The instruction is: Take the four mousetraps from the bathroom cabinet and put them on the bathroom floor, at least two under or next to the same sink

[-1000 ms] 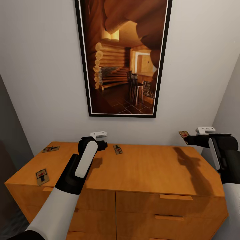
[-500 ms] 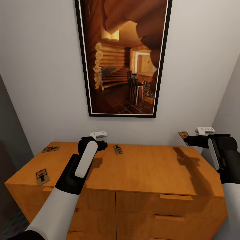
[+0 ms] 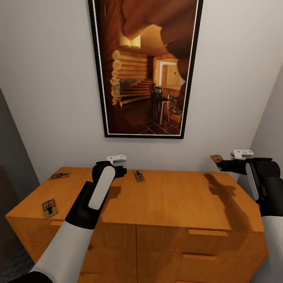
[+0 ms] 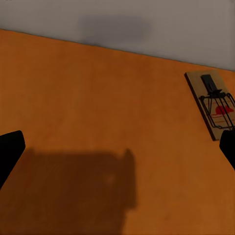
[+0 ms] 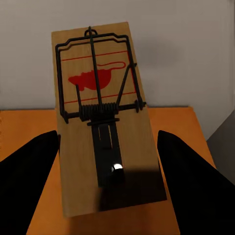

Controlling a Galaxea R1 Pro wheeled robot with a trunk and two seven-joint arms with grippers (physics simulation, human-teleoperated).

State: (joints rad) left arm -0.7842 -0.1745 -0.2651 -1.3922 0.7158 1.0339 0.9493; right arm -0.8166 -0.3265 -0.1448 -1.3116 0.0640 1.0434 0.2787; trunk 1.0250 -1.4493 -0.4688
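Nearest to us runs the front of the cabinet [image 3: 165,239], its drawer fronts and slim handles below the flat orange-brown top; on that top, at the near left corner, lies one mousetrap [image 3: 49,207]; our left gripper [image 4: 117,152] hovers above the top toward the far left, its dark fingers [image 4: 10,152] set wide apart and nothing between them; a second mousetrap [image 3: 59,175] lies at the far left edge, well apart from the first; a third mousetrap [image 3: 138,176] rests flat near the far edge, just to the right of the left gripper, and it shows beside one finger in the left wrist view [image 4: 214,104]; at the far right, our right gripper [image 3: 221,163] is raised above the cabinet top and clamped on the fourth mousetrap [image 5: 103,142], which sits lifted off the wood between the two dark fingers [image 5: 24,176]; beyond all this stands the pale wall with a tall framed picture [image 3: 147,67] of a log interior.
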